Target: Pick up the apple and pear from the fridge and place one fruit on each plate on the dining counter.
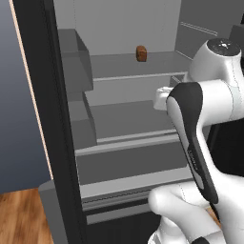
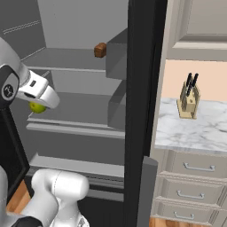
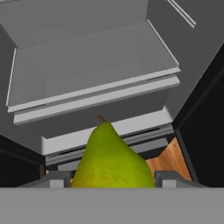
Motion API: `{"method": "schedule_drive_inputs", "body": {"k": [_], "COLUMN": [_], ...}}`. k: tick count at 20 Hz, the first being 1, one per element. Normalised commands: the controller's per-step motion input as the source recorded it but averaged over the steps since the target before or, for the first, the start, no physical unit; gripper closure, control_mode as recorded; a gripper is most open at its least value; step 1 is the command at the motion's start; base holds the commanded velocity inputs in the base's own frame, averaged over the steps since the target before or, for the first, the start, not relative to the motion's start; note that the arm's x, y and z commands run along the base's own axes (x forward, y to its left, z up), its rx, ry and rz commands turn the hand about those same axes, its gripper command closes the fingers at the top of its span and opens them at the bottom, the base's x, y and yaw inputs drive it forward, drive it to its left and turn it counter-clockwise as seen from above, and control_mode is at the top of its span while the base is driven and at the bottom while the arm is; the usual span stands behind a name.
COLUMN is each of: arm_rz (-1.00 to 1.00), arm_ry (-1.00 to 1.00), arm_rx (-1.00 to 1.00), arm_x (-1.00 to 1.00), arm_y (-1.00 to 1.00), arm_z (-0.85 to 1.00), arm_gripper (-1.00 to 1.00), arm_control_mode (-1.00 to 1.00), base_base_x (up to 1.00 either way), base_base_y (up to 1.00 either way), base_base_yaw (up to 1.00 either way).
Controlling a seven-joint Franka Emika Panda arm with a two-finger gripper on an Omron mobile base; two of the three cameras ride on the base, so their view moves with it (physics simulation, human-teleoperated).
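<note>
The pear sits between the two dark tips of the pincer, and the tips press on its fat lower part from both sides — so the pincer looks clamped on the pear. In the right base view the pear peeks out yellow-green under the white hand, in front of the fridge's middle shelf.

A pear is light and firm, but its skin is smooth and a bit slippery. The wide round belly is the best place to hold it, not the thin neck near the stem, where it could slide out. Squeezed too hard, it may bruise.

Inside the fridge, a small brown loaf-like block stands on the upper shelf — I cannot see anything lying in the grey door bins
</note>
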Motion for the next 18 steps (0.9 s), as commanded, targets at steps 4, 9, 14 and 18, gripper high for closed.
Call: {"method": "schedule_drive_inputs", "body": {"k": [4,9,14,18], "arm_rz": [0.0,0.0,0.0,0.0], "arm_ry": [0.0,0.0,0.0,0.0], "arm_rx": [0.0,0.0,0.0,0.0], "arm_x": [0.0,0.0,0.0,0.0], "arm_y": [0.0,0.0,0.0,0.0], "arm_z": [0.0,0.0,0.0,0.0], "arm_gripper": [1.0,1.0,1.0,1.0], "arm_control_mode": [-1.0,1.0,1.0,1.0], "base_base_x": [0.0,-0.65,-1.0,-0.68], "base_base_y": [0.0,0.02,0.01,-0.15], "base_base_yaw": [0.0,-0.04,-0.3,-0.54]}}
